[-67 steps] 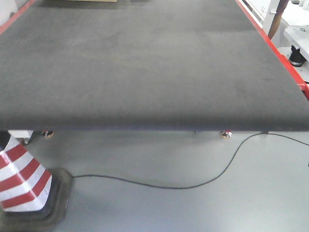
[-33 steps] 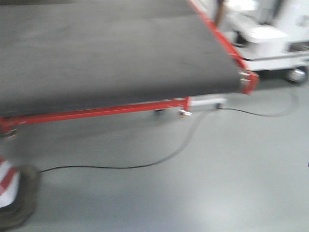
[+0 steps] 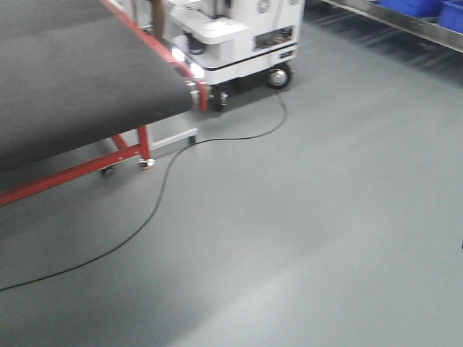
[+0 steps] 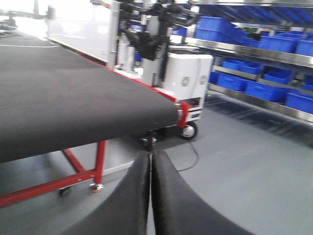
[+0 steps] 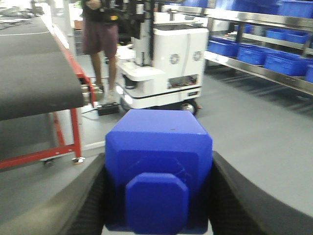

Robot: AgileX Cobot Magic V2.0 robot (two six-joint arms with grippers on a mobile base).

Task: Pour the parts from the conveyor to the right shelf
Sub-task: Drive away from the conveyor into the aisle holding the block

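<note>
The step in hand looks like the carry from the conveyor (image 3: 72, 79), at the upper left of the front view, across to the right shelf (image 4: 264, 58), whose steel tiers run along the right side of both wrist views and show as a sliver at the top right of the front view. The blue part (image 5: 156, 147) fills the lower middle of the right wrist view, pinched from both sides by the right gripper (image 5: 159, 196), stud facing the camera. To do this well, the pinch should be held firm and the block level while the base crosses the open grey floor (image 3: 325, 217), steering wide of the black cable (image 3: 155, 210) and of the white mobile robot (image 3: 239, 36) parked at the belt's end, where a person (image 5: 100, 34) stands beyond; only once a blue tub (image 4: 266, 90) sits squarely below should the part be let go. Both arms reach low and forward; the left gripper (image 4: 150, 196) carries nothing, its dark jaws pressed together at the bottom centre of its view
</note>
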